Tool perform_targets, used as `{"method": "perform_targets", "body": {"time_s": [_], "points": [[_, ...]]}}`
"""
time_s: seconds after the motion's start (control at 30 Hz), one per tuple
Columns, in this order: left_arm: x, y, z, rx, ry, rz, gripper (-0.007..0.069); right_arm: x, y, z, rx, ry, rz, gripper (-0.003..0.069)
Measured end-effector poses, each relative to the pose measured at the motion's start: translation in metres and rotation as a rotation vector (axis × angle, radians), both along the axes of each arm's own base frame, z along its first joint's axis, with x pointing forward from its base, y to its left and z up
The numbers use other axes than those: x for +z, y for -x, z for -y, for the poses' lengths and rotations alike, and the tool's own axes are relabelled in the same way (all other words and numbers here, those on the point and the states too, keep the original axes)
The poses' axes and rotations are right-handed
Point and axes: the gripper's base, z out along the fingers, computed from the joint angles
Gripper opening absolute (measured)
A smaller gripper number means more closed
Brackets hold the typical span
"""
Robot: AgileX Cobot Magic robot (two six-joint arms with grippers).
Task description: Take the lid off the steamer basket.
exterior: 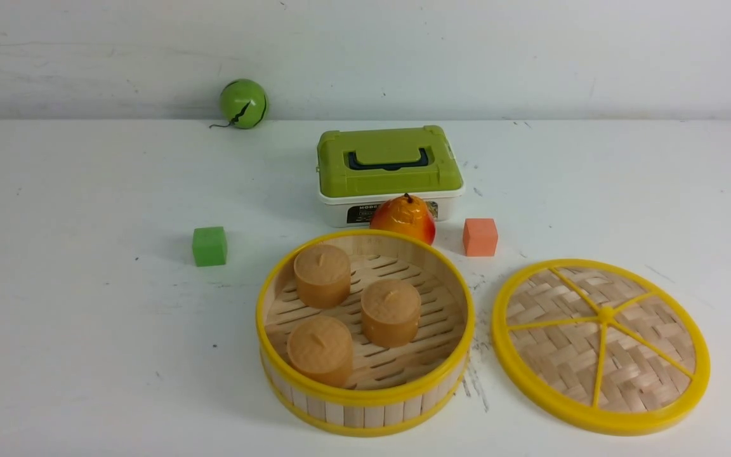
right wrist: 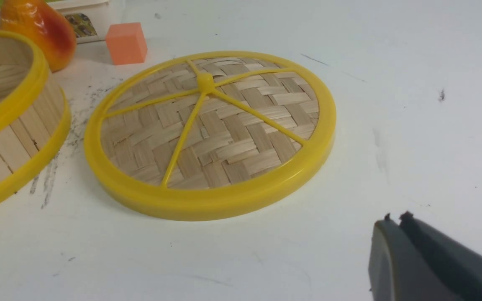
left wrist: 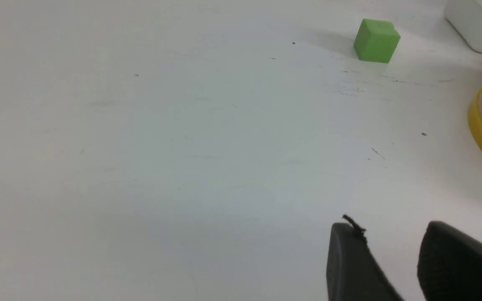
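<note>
Lid [exterior: 600, 346]: woven bamboo disc, yellow rim and spokes, lying flat on the white surface [exterior: 86, 349] just to the right of the steamer basket [exterior: 363, 393], apart from it by a narrow gap. Judged already removed.

Steamer basket: open; three tan cylindrical cakes [exterior: 353, 314] stand on its slatted floor.

Right hand [right wrist: 393, 219]: fingers pressed together, pinching nothing, clear of the lid's rim.

Left hand [left wrist: 387, 238]: fingers spread with a visible gap, empty, over bare surface, the basket wall at the view's edge.

Also present: green-lidded white box [exterior: 389, 174], toy pear [exterior: 403, 219] just behind the basket, orange cube [exterior: 480, 237], green cube [exterior: 209, 245], green ball [exterior: 243, 103] by the back wall.

Hazards, as judgement:
- A low sweep of the right hand could catch the lid's rim and slide it against the basket.
- Any nudge to the basket could topple the cakes.
- Little else remains at risk.
</note>
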Motion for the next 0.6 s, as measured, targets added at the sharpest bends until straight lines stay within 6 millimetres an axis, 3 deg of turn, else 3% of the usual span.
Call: {"method": "perform_targets", "body": {"time_s": [0.6], "points": [[0.0000,0.0000,0.0000,0.000,0.000,0.000,0.0239,0.0000,0.0000,0.0000,0.000,0.000,0.000,0.0030]]}}
